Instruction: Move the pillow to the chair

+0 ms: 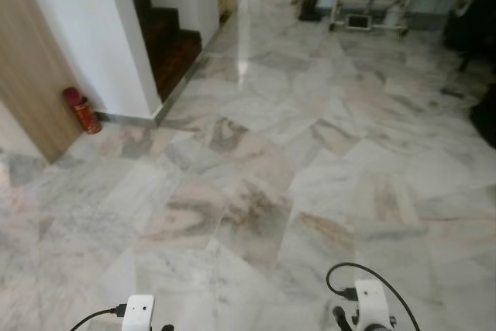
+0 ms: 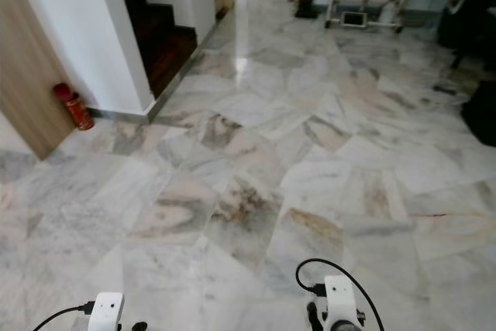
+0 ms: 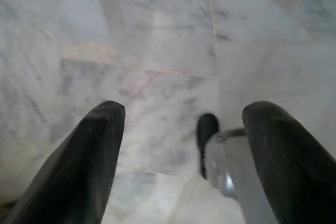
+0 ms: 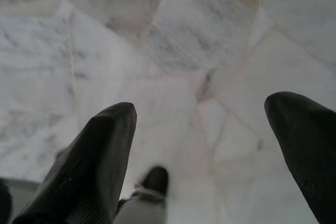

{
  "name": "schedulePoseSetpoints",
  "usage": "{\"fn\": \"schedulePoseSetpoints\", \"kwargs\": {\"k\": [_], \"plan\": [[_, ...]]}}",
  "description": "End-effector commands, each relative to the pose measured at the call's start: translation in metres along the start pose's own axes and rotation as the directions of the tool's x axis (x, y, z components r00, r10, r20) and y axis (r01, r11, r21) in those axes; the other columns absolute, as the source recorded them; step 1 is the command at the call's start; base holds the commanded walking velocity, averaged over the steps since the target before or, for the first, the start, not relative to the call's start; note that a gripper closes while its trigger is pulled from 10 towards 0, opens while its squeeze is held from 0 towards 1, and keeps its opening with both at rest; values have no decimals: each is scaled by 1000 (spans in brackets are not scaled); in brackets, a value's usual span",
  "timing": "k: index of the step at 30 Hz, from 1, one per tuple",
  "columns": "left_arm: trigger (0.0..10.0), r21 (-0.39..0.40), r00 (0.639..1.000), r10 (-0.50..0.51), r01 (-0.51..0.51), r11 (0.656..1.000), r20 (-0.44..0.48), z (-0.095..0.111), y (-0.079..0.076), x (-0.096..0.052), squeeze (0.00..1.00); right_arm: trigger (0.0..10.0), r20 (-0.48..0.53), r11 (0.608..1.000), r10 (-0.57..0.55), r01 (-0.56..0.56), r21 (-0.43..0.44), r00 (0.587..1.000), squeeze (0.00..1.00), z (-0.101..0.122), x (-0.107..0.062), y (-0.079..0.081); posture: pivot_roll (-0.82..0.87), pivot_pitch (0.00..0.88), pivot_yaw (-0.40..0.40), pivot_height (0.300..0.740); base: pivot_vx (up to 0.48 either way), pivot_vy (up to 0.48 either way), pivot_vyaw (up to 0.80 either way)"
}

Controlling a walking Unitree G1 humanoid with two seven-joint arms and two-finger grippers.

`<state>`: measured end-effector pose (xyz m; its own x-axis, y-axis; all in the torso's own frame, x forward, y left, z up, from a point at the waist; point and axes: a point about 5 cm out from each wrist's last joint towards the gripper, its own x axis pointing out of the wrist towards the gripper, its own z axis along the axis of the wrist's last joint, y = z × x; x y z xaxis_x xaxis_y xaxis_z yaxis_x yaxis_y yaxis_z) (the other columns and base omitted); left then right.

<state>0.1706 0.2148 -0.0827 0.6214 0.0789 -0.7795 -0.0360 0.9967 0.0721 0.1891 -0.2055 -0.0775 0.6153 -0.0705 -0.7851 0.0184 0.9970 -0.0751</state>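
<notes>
Robot on marble floor (image 1: 256, 153), the staircase (image 1: 167, 36) ahead on the left, left gripper (image 3: 184, 150) and right gripper (image 4: 205, 150) both spread and holding nothing; likely searching for the pillow next.

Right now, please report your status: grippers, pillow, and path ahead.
Left gripper open, empty, over marble floor. Right gripper open, empty. Pillow and chair not sighted. Red fire extinguisher by wall on left; stairs beyond.

Marble floor (image 2: 263, 153), red fire extinguisher (image 2: 71, 106) by wall, dark stairs (image 2: 159, 32)
</notes>
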Motion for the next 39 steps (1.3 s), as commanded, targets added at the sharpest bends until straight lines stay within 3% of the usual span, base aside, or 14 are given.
{"fn": "schedulePoseSetpoints", "kwargs": {"k": [1, 39], "plan": [[10000, 2, 1000, -10, 10, 1000, -2, 1, -5, 1, 0, 10000, -18, 1000, -22, 22, 2, 1000, 0, -6, -2, -9, 42, 0, 23, 740, 0, 0, 0], [10000, 2, 1000, -17, 17, 1000, -22, -3, -6, 0, 0, 10000, -6, 999, 38, -38, 14, 999, 0, -3, -1, -1, 42, 0, 23, 740, 0, 0, 0]]}}
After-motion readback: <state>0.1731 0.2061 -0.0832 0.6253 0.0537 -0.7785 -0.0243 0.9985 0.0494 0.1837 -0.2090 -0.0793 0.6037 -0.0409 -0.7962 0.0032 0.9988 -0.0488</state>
